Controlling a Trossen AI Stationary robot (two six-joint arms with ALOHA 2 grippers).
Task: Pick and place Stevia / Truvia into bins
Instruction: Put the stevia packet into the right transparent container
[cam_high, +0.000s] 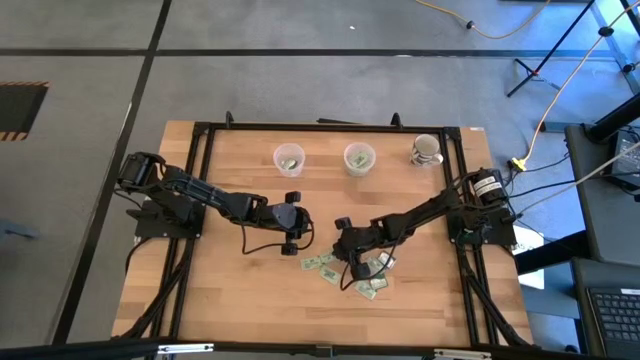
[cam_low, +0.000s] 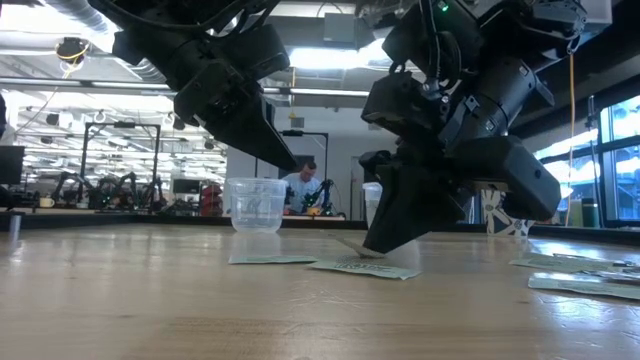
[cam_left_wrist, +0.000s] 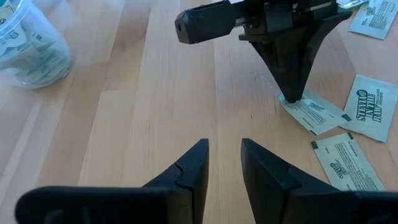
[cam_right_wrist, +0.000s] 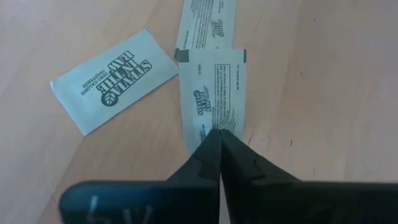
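It was a robotics lab, no question. The wooden bench (cam_high: 250, 290) sat in a black metal frame (cam_high: 330, 127) on a grey concrete floor (cam_high: 300, 80), with cables (cam_high: 545, 110) trailing past its right edge and a keyboard (cam_high: 615, 320) just off the near right corner. Beyond the far edge, more robot arms (cam_low: 90, 188) lined benches under bright ceiling lights, and a person (cam_low: 300, 185) sat working back there.

Two matte black jointed arms, black cables, wedge-shaped tapered fingers (cam_left_wrist: 186, 177).
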